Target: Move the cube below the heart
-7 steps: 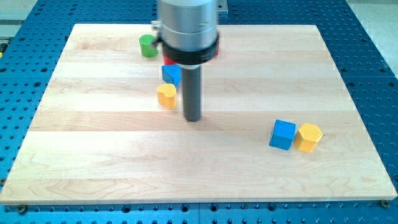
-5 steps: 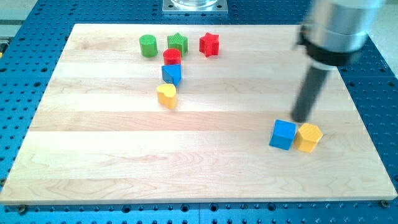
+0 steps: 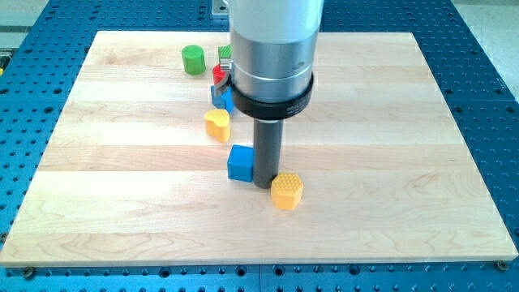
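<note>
The blue cube [image 3: 240,163] lies near the board's middle, just below and to the right of the yellow heart [image 3: 216,126]. My tip [image 3: 264,185] rests on the board right against the cube's right side. A yellow hexagonal block [image 3: 287,191] sits just to the lower right of my tip.
A green cylinder [image 3: 193,59] stands near the view's top. A red block [image 3: 219,75], a green block [image 3: 225,53] and another blue block [image 3: 221,97] are partly hidden behind the arm's body. The wooden board [image 3: 122,203] ends in a blue perforated table.
The blue cube and yellow hexagon have shifted from the view's right to the middle. My tip went from beside the heart to the right, then back to the middle beside the cube.
</note>
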You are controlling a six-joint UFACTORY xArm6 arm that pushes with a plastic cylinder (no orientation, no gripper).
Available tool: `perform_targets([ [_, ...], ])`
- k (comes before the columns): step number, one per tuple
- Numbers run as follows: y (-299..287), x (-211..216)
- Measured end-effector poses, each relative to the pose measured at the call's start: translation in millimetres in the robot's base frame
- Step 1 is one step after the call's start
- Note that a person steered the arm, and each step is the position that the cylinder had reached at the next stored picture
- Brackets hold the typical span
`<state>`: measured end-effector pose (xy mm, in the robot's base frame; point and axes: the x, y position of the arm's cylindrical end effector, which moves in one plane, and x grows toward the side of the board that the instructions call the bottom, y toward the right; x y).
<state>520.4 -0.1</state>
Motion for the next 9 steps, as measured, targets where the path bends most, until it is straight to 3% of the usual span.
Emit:
perform_targets([
  [2,-32.1,-4.6],
  [4,96.8,6.1],
  [6,87.7,32.9],
  [7,51.0,35.0],
  [9,73.8,59.5],
])
